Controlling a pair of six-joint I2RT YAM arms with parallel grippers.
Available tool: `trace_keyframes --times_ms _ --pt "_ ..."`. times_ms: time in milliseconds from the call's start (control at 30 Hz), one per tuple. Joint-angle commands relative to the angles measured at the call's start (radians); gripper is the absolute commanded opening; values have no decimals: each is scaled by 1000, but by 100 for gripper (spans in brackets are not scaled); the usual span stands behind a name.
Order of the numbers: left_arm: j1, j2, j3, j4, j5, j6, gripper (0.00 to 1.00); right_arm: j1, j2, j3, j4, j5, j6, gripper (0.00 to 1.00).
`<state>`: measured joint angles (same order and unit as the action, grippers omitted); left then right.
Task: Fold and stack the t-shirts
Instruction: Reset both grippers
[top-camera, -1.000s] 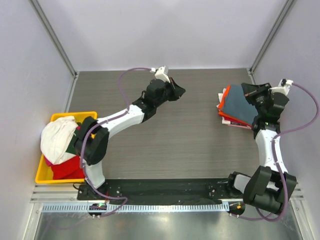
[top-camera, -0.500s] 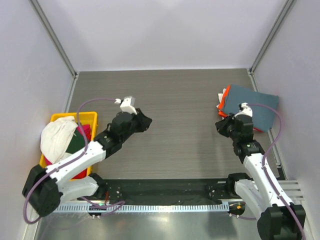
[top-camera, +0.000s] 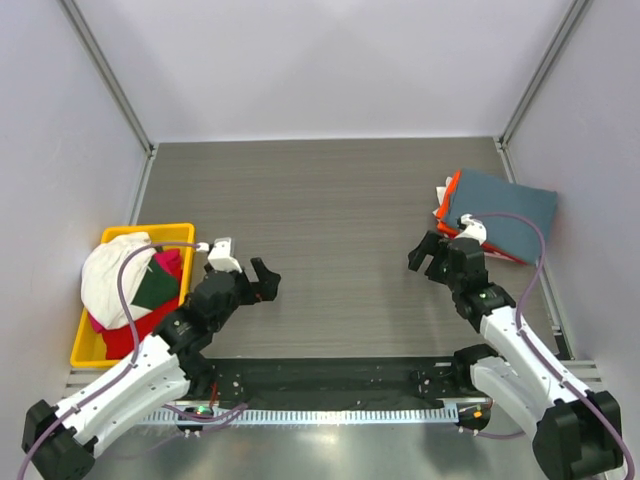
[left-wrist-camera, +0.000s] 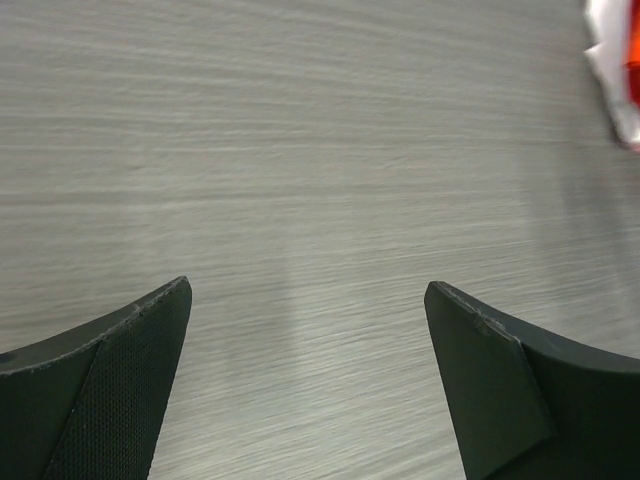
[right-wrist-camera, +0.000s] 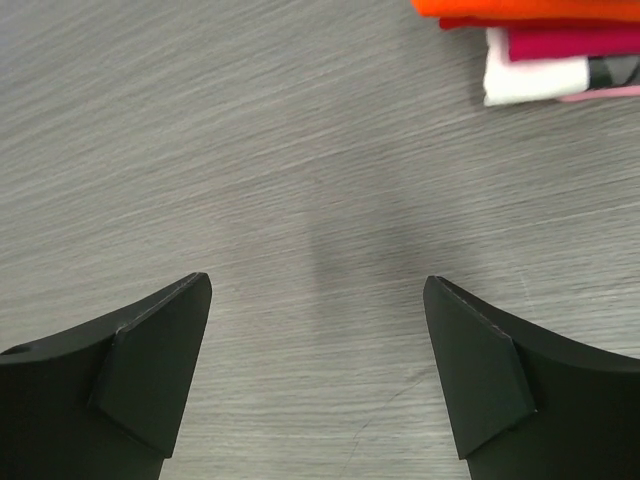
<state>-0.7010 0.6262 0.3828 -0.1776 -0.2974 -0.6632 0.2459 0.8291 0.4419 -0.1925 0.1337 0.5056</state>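
Note:
A folded stack of t-shirts lies at the back right, with the slate blue-grey one on top, an orange one under it and a white edge showing. My right gripper hovers open just left of the stack, holding nothing. The right wrist view shows its spread jaws over bare table, and orange, magenta and white layers at the top right. My left gripper is open and empty near the front left. Unfolded white, red and dark green tees sit in the bin.
The yellow bin stands at the left table edge, beside my left arm. Grey walls close the table on three sides. A black rail with both arm bases runs along the near edge.
Both arms have drawn back from the far part of the table toward the near edge, and both grippers have opened. The blue-grey tee now lies flat on the stack, free of the right gripper.

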Motion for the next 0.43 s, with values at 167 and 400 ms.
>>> trace_keyframes --times_ms 167,400 --pt "0 -181 -82 -37 -46 80 100 4 -199 -74 62 107 -9 95" --pt "0 -122 -65 -43 -43 71 100 6 -363 -120 59 73 -19 96"
